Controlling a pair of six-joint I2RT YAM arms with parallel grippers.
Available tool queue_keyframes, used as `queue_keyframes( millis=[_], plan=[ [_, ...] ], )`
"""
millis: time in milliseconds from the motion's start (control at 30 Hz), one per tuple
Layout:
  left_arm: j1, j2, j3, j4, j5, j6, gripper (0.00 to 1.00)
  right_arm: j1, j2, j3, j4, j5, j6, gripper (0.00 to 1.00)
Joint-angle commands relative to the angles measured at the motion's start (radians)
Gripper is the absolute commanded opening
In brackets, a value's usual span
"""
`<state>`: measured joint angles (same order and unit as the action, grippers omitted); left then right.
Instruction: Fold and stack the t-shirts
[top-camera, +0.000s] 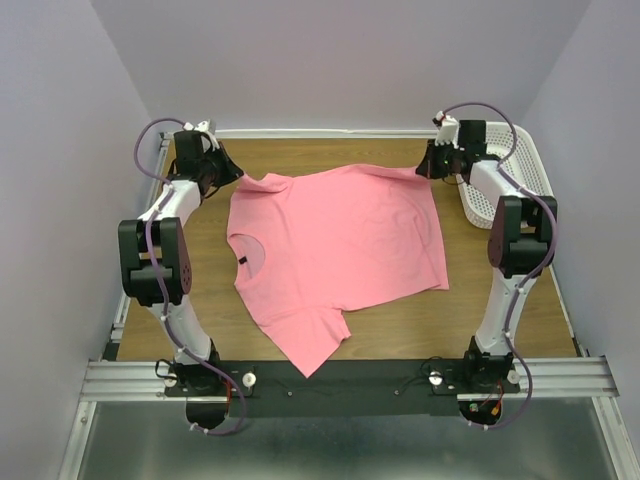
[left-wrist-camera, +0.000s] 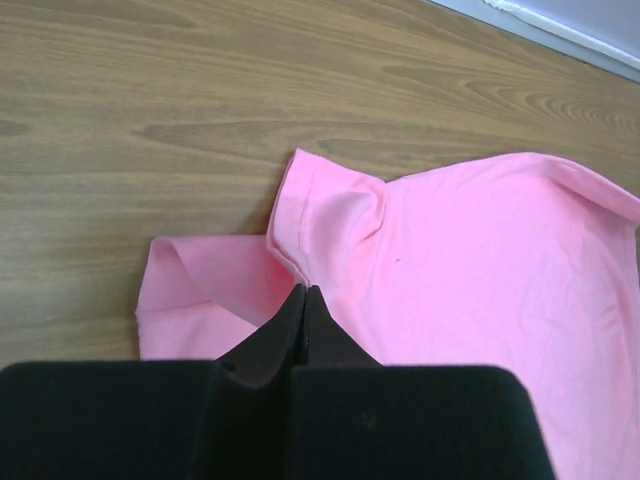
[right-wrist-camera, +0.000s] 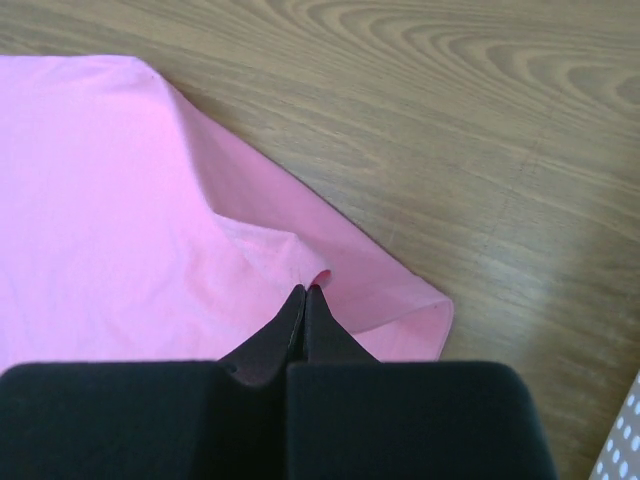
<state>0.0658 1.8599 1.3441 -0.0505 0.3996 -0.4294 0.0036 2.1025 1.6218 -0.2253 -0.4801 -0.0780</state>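
The t-shirt (top-camera: 340, 240) lies spread flat on the table (top-camera: 400, 322), centre to far side. Its long axis runs 9 to 3 o'clock: neck opening and dark neck label (top-camera: 241, 258) toward 9, hem toward 3, the free sleeve toward 6. The left arm (top-camera: 160, 260) rises from its near base, elbow folded high, forearm extended toward 12 o'clock. The left gripper (left-wrist-camera: 303, 291) is closed, pinching the far sleeve at 11 o'clock. The right arm (top-camera: 515, 240) mirrors this pose. The right gripper (right-wrist-camera: 305, 290) is closed, pinching the far hem corner at 1 o'clock, beside the white basket (top-camera: 520, 165).
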Motion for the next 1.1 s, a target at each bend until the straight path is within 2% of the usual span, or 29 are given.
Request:
queue_keyframes(
  millis=[0,333,1067],
  plan=[
    [0.003,-0.091,-0.017,0.015,-0.047,0.031,0.0,-0.039,-0.088,-0.025,0.043,-0.041,-0.028,0.01],
    [0.008,-0.171,-0.06,-0.029,-0.105,0.057,0.0,-0.077,-0.127,-0.074,0.044,-0.06,-0.048,0.01],
    [0.008,-0.288,-0.184,-0.017,-0.101,0.064,0.0,-0.079,-0.101,-0.08,0.044,-0.045,-0.072,0.0]
  ],
)
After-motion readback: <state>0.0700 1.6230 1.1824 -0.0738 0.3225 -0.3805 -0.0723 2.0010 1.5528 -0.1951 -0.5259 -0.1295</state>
